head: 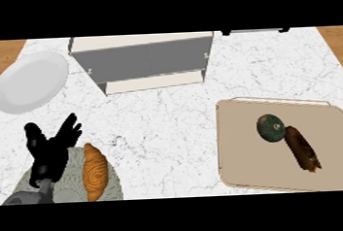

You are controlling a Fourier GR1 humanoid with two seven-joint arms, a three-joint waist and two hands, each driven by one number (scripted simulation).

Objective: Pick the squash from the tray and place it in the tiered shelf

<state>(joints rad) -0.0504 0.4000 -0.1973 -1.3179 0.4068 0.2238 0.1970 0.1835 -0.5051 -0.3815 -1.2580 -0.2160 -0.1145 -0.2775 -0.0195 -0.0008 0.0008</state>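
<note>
a round dark green squash [271, 127] is seen lying on a flat beige square tray [248, 153] at the right side of the white marble counter [168, 132]. the squash sits near the middle of the tray, a little toward the far side. a long dark brown vegetable [303, 149], maybe a sweet potato, is laid just beside the squash and seems to touch it, with its far end by the squash and its near end pointed toward the lower right. neither one is touched by a hand.

a grey and cream tiered shelf [146, 60] is set at the far side of the counter, well apart from the tray. a round white plate [29, 82] is placed to the left of the shelf, near the counter's left edge, over the brown wooden floor [3, 49].

the black left hand [52, 149] is seen at the lower left, held open with its fingers spread and pointed up. nothing is held in it. under it a round grey-green patterned plate [116, 185] is found, and a golden brown croissant [95, 171] is laid on that plate, just to the right of the hand.

the right hand is not seen at all.
</note>
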